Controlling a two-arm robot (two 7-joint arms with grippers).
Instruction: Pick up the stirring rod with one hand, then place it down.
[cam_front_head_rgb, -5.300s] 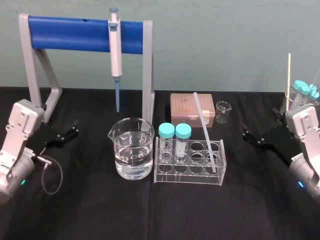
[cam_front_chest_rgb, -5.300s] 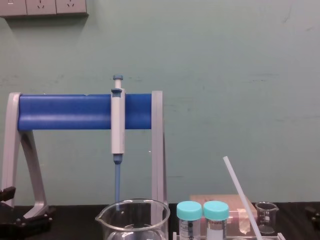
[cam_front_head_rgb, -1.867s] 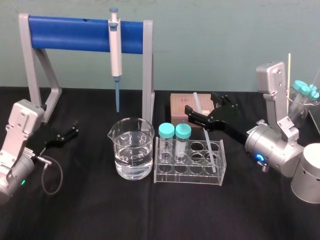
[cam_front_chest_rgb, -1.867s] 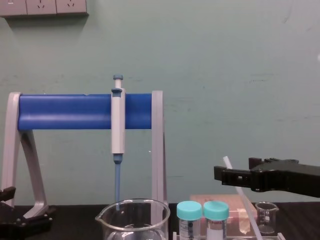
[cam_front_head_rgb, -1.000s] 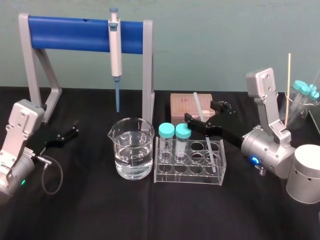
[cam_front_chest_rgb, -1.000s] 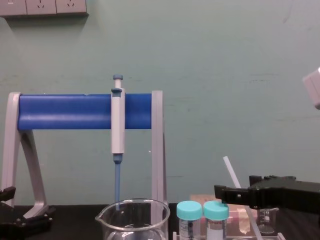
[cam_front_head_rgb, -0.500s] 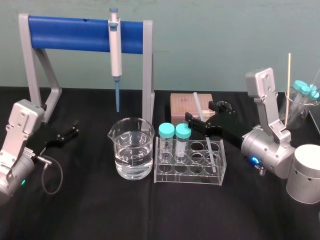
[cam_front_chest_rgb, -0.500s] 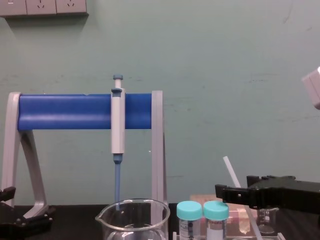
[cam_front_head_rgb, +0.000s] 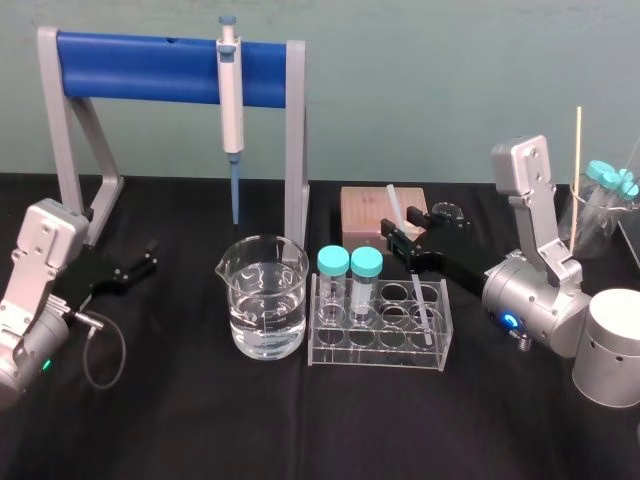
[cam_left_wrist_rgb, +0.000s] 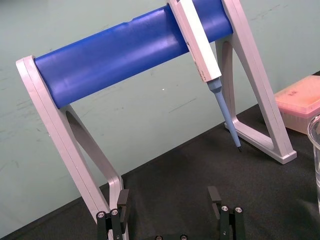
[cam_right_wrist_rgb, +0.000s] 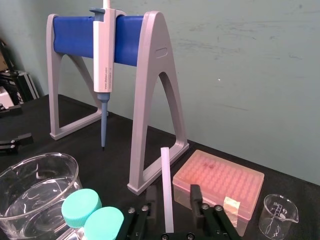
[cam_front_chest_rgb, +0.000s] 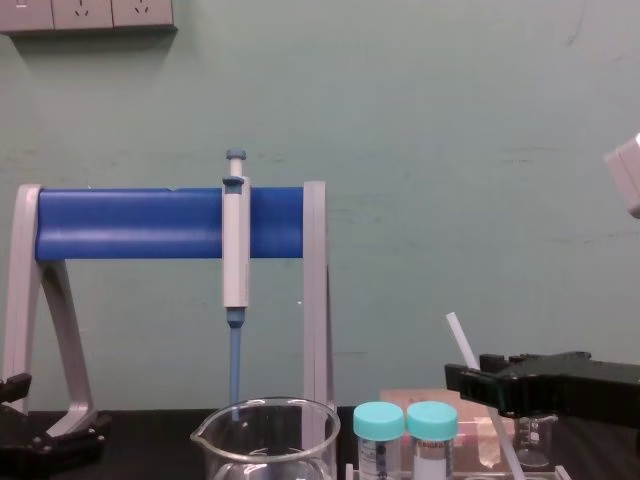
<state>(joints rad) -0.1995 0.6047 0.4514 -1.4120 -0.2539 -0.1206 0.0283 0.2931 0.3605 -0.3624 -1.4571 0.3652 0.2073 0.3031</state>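
The right gripper (cam_right_wrist_rgb: 173, 196) sat low over the test-tube rack (cam_front_head_rgb: 380, 353), jaws drawn in narrow on either side of the stirring rod (cam_right_wrist_rgb: 166, 185). In the right wrist view there was a sliver of daylight on each side, so by my reading it gripped nothing yet. The rod leaned in a rear-right hole of the rack, its top tilted back over the pink tip box (cam_front_head_rgb: 365, 212). So the approach looked done, with the squeeze, the lift and the set-down all left. The left gripper (cam_front_head_rgb: 148, 257) lay parked, fingers spread wide, near the foot of the pipette stand (cam_front_head_rgb: 296, 150). Whether a pad brushed the rod was hard to call, and the chest view cut off the rod's lower end.
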